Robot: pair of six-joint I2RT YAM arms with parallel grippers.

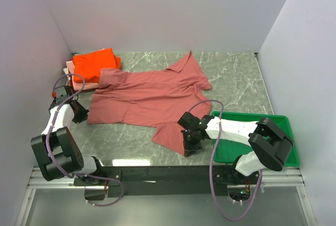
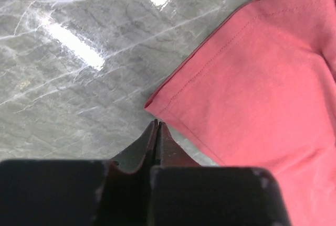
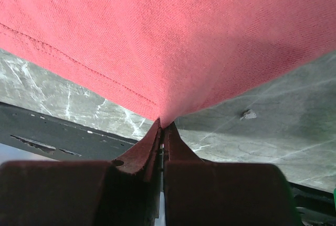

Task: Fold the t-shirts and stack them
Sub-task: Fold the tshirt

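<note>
The large brick-red t-shirt (image 1: 147,100) lies spread and crumpled across the middle of the marble table. My right gripper (image 1: 190,146) is shut on its near corner by the front edge; in the right wrist view the cloth (image 3: 173,37) is pulled into the closed fingertips (image 3: 163,125). My left gripper (image 1: 80,111) is shut and empty, with its tips (image 2: 157,123) just short of the shirt's left corner (image 2: 155,101) and apart from it. A folded bright orange t-shirt (image 1: 94,64) rests on a pale pink one (image 1: 77,83) at the back left.
A green plastic tray (image 1: 247,115) sits at the front right under my right arm. White walls close in the table on three sides. The black front rail (image 1: 168,173) runs along the near edge.
</note>
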